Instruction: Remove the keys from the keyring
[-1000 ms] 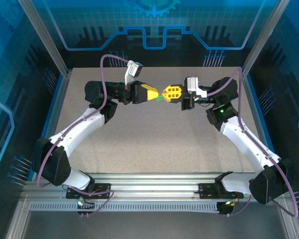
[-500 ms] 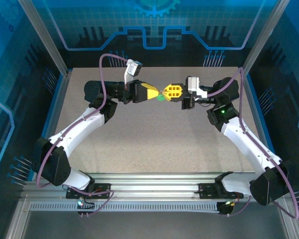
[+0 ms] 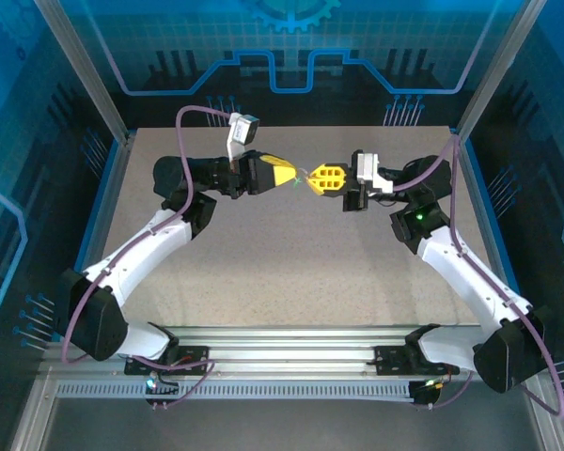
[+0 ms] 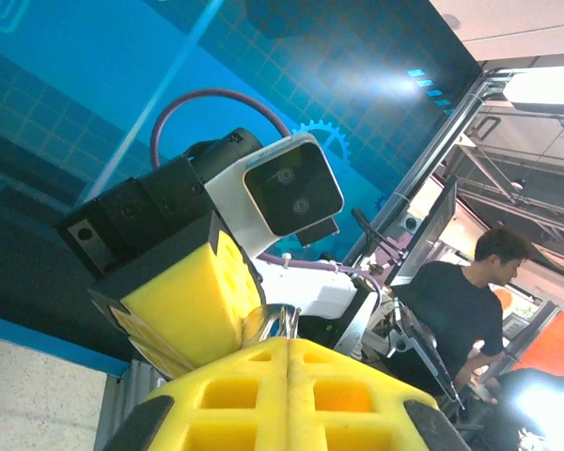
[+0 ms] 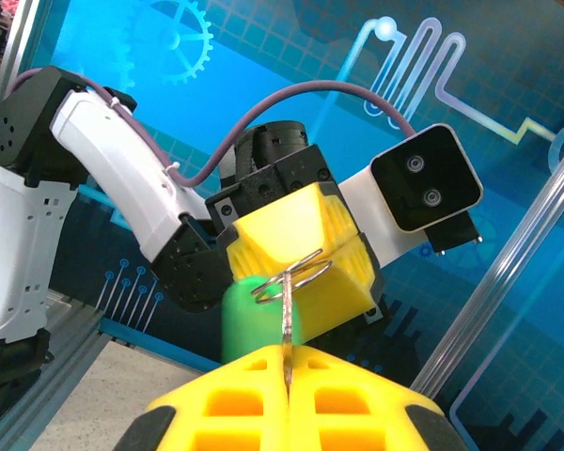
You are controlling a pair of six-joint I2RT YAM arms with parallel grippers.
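Keyring (image 5: 289,271) is held in mid-air between both grippers, above the far middle of the table (image 3: 291,272), with the walls well apart on all sides. The long axis of the assembly runs left to right. Left gripper (image 3: 291,175) is fully closed on the ring wire. Right gripper (image 5: 287,362) is fully closed on a thin metal blade (image 5: 287,315) threaded on the ring. Green key (image 5: 249,319) sits just beside the blade.

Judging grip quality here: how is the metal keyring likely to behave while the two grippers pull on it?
The keyring looks like thin coiled wire, so it will probably spring rather than bend for good. Its smooth metal may slip from the left gripper. It seems light: the right gripper holds it by a thin key pinched edge-on.
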